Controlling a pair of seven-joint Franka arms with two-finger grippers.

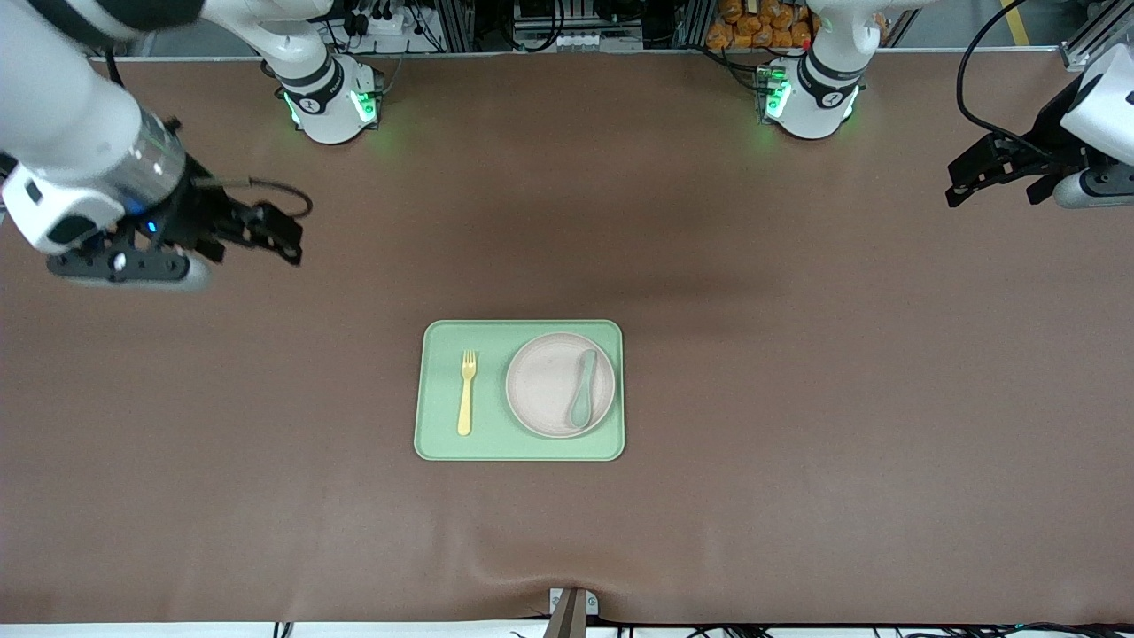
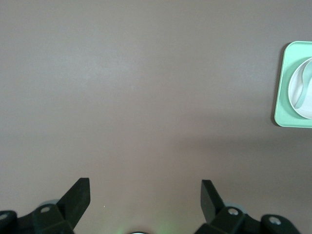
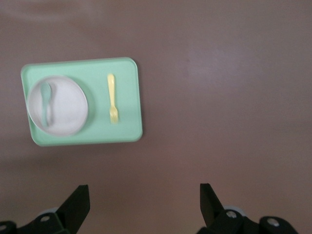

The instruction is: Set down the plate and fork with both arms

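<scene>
The round pale speckled plate (image 1: 554, 386) lies on the light-green tray (image 1: 519, 447) in the middle of the table, with a muted green spoon (image 1: 584, 386) in it. The yellow fork (image 1: 466, 392) lies on the tray beside the plate, toward the right arm's end. My right gripper (image 1: 276, 235) is open and empty, up over bare table at the right arm's end. My left gripper (image 1: 966, 177) is open and empty, up over the table's left-arm end. The right wrist view shows the tray (image 3: 127, 100), plate (image 3: 63, 105) and fork (image 3: 112, 97). The left wrist view shows the tray's (image 2: 282, 92) edge and part of the plate (image 2: 296, 97).
The brown table mat (image 1: 797, 354) surrounds the tray. The two arm bases (image 1: 332, 97) (image 1: 811, 97) with green lights stand at the table's edge farthest from the front camera. A small metal mount (image 1: 571, 607) sits at the nearest edge.
</scene>
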